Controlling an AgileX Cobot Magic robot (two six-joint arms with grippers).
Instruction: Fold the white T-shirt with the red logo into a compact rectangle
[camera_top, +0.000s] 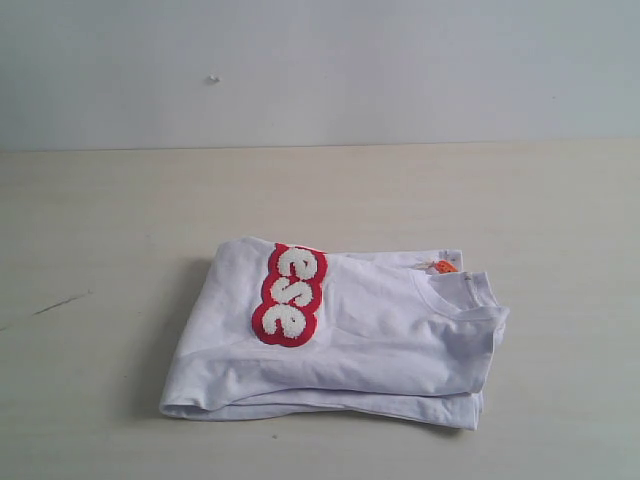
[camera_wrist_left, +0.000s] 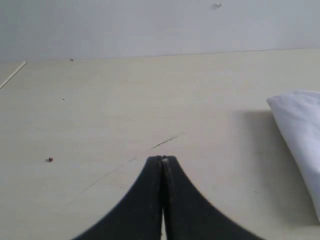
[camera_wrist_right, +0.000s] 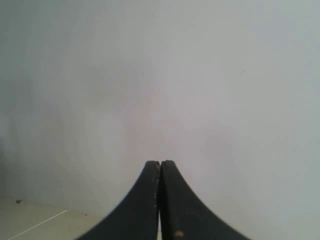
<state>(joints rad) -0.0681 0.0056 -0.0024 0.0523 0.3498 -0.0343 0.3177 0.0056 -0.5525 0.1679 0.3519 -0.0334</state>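
The white T-shirt (camera_top: 350, 340) lies folded into a compact rectangle on the pale table (camera_top: 120, 220), collar and orange neck tag (camera_top: 442, 266) toward the right. Its red logo (camera_top: 290, 294) faces up, showing "ese". Neither arm appears in the exterior view. In the left wrist view my left gripper (camera_wrist_left: 162, 159) is shut and holds nothing, over bare table, with a corner of the white T-shirt (camera_wrist_left: 300, 130) off to one side and apart from it. In the right wrist view my right gripper (camera_wrist_right: 160, 162) is shut and holds nothing, facing the grey wall (camera_wrist_right: 160, 75).
A grey wall (camera_top: 320, 70) rises behind the table. A thin dark scratch (camera_top: 60, 303) marks the table on the left, also visible as a scratch (camera_wrist_left: 167, 142) just ahead of the left fingertips.
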